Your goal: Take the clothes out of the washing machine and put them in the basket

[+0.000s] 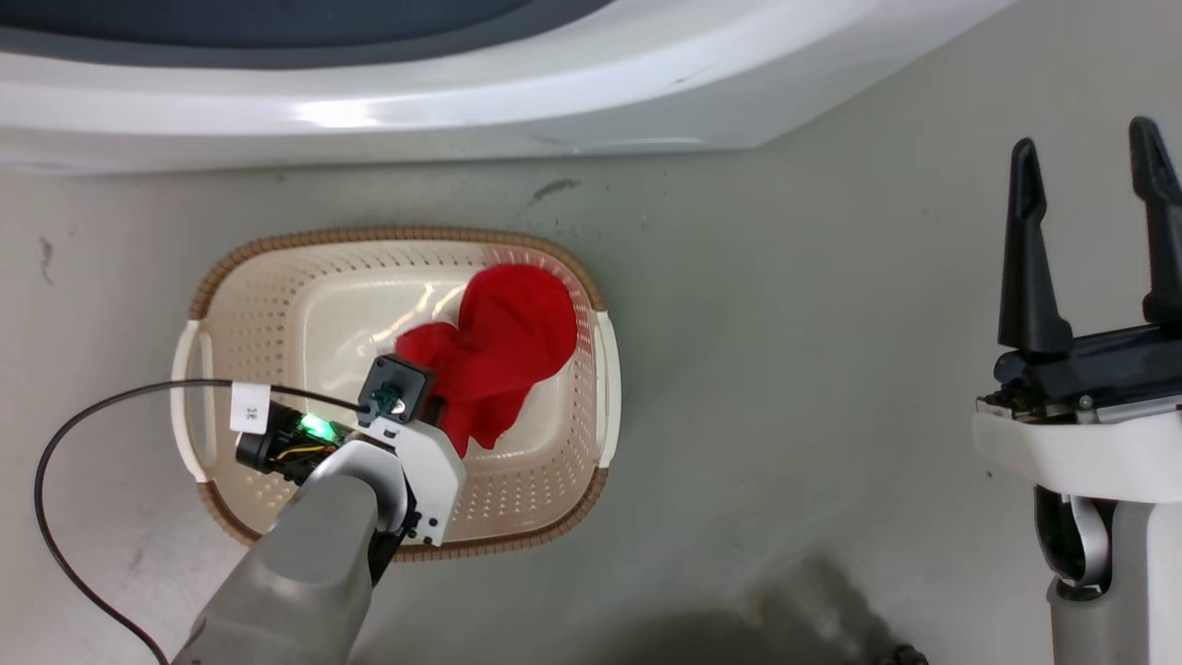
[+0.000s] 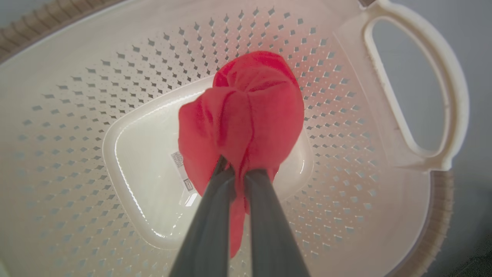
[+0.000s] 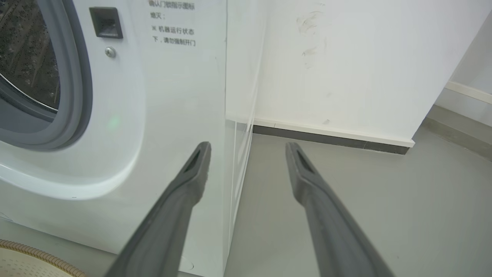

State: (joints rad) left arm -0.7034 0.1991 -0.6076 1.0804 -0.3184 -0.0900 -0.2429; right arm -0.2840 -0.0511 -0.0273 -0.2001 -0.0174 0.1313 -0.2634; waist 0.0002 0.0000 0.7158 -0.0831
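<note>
A plain bright red garment (image 1: 503, 346) hangs inside the cream basket (image 1: 277, 305), which sits on the floor before the washing machine (image 1: 369, 102). My left gripper (image 2: 238, 171) is shut on the garment's (image 2: 246, 111) lower folds, above the basket's bottom (image 2: 146, 169). The left wrist (image 1: 411, 434) reaches in from the basket's near side, hiding the fingers in the head view. My right gripper (image 1: 1090, 175) stands open over bare floor to the right. In the right wrist view the right gripper (image 3: 248, 148) points at the washing machine's front corner (image 3: 180, 96), with the grey-rimmed porthole (image 3: 73, 92) at left.
A black cable (image 1: 83, 416) loops from the left arm over the floor left of the basket. The basket's handle (image 2: 419, 88) is close on the right in the left wrist view. A white wall with skirting (image 3: 330, 134) runs right of the machine, with grey floor (image 3: 384, 200) before it.
</note>
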